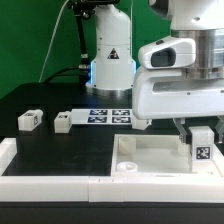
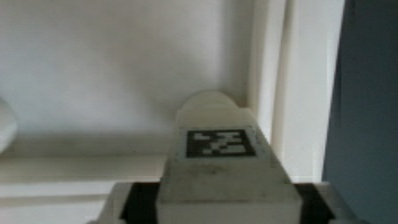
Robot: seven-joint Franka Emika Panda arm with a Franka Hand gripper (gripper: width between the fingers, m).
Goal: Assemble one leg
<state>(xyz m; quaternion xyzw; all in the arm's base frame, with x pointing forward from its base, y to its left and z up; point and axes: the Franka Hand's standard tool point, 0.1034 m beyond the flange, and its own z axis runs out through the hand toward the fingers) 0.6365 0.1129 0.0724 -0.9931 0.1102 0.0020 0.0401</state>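
Exterior view: gripper (image 1: 200, 128) pinches a stubby white tagged leg (image 1: 201, 146) upright over the smooth white square panel (image 1: 150, 155); 3 more legs (image 1: 29, 120) lie apart on the black table (image 1: 60, 155).

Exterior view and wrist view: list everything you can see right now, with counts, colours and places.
held leg: 1, white with a black-and-white tag, in the gripper above the panel's right side in the exterior view; seen close in the wrist view.
loose legs: 3, white with tags, on the black table, 2 at the exterior view's left and 1 at the marker board's right end, partly hidden by the gripper.
marker board: 1, white with tags, flat beside the loose legs.
panel: 1, white, front right in the exterior view.
border rail: white, along the front edge.
table: 1, black.
gripper: 1, white, shut on the held leg.
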